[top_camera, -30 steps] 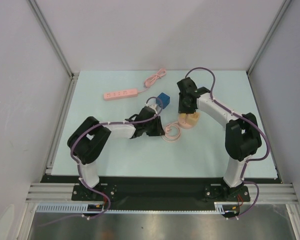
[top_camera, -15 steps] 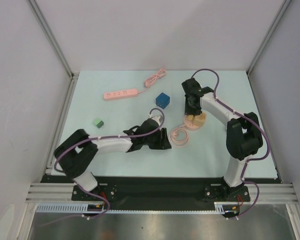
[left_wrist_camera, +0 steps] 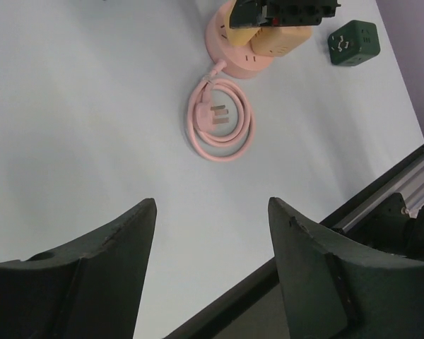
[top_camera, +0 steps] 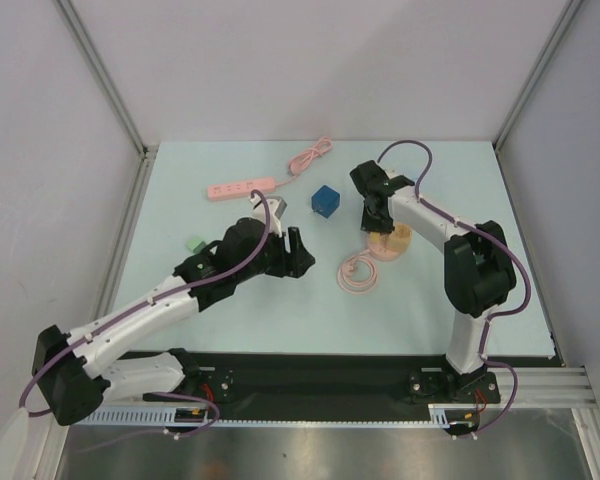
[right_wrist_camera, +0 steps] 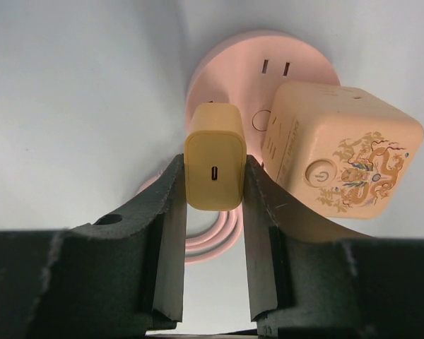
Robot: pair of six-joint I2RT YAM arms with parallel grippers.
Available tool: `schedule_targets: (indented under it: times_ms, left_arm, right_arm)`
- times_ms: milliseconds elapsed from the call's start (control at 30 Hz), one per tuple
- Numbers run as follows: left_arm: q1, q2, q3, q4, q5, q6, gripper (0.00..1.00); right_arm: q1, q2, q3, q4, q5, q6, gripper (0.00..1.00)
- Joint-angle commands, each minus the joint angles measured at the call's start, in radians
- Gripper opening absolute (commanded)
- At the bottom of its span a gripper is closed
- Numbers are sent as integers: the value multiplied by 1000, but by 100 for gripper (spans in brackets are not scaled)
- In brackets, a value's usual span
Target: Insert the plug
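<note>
Swinging back from the pink cable coil [left_wrist_camera: 196, 131], L claw [left_wrist_camera: 212, 212] now gapes wide & empty over the tabletop [left_wrist_camera: 92, 106], w/ the coil left lying by the round socket hub [right_wrist_camera: 297, 53]. R claw [right_wrist_camera: 212, 166] unchanged: narrow, clamped on yellow charger plug [right_wrist_camera: 213, 141] right over the hub, seemingly not seated yet. Insertion prob. falls to R arm.

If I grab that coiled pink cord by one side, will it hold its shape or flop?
Probably holds its shape: the pink cord is thin but its coil is tied together near the hub, so it would likely stay looped. It looks light, yet one end joins the round socket base, which may tug back.
</note>
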Motion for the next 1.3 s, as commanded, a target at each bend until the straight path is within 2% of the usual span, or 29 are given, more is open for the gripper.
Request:
schedule_targets:
  times_ms: [0, 200, 500, 833, 1267]
  left_arm:
    - [12, -46, 9, -82, -46, 76, 70]
    - [21, -77, -35, -86, -81, 100, 72]
    - [22, -74, -35, -88, -86, 100, 73]
    - [24, -65, -35, -86, -90, 102, 73]
    - [24, -66, -35, -90, -99, 100, 75]
  right_arm:
    - [0, 18, -12, 6, 69, 81, 0]
    - [0, -17, -50, 63, 112, 89, 0]
    - [-10, -3, -47, 17, 28, 103, 0]
    - [-7, -9, 72, -46, 48, 55, 0]
    - [-14, -5, -15, 3, 20, 84, 0]
